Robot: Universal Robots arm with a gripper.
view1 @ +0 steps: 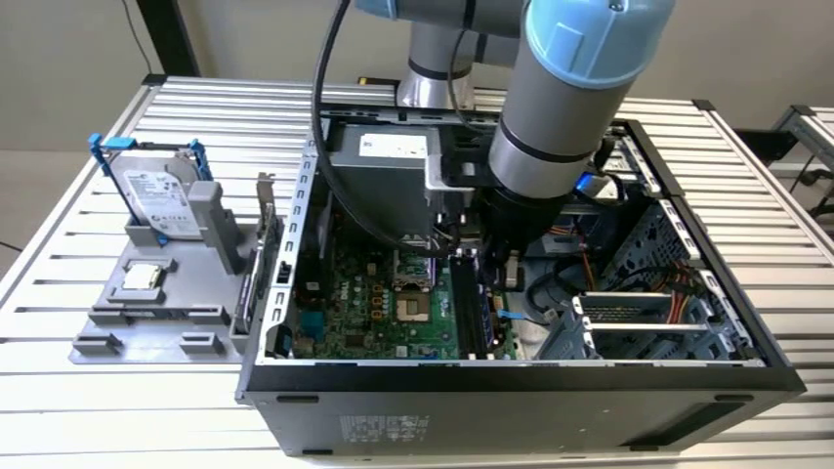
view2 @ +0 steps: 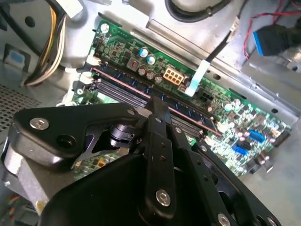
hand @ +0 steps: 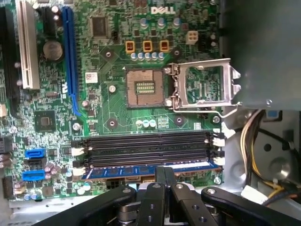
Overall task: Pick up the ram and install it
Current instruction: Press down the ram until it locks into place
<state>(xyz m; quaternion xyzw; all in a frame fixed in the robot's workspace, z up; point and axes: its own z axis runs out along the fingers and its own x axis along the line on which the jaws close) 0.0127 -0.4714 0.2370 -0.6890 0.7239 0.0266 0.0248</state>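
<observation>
Black metal fingers [hand: 164, 176] of the gripper [hand: 165, 173] sit pressed close together, and their tips come down on the top edge of the ram [hand: 150, 169]. In both wrist views the gripper [view2: 157, 106] looks clenched on that thin stick. The ram [view2: 188, 110] stands on its long edge in the memory slot nearest the edge of the green motherboard [hand: 117, 117]. I cannot tell if it is pushed all the way in. Just beside it lie three more long black slots [hand: 148, 146] with white clips at their ends.

A bit farther on the board is the square chip socket [hand: 146, 87] with its silver lid [hand: 204, 84] flipped open next to it. Past that runs a long blue slot [hand: 70, 61].

All of this sits inside a big open computer case [view1: 521, 376] lying on its side on a ribbed metal table [view1: 78, 254]. The grey and blue robot arm [view1: 561, 107] reaches down into the case, and the gripper [view1: 502, 264] is low over the board. The case also holds a grey power box [view1: 385, 171] and some coloured wires [view1: 626, 269].

Well apart from the case, on the exterior view's left, a grey holder [view1: 156, 303] carries a silver hard drive [view1: 163, 200] with blue brackets, standing tilted, and a small square chip [view1: 141, 278] lying flat.
</observation>
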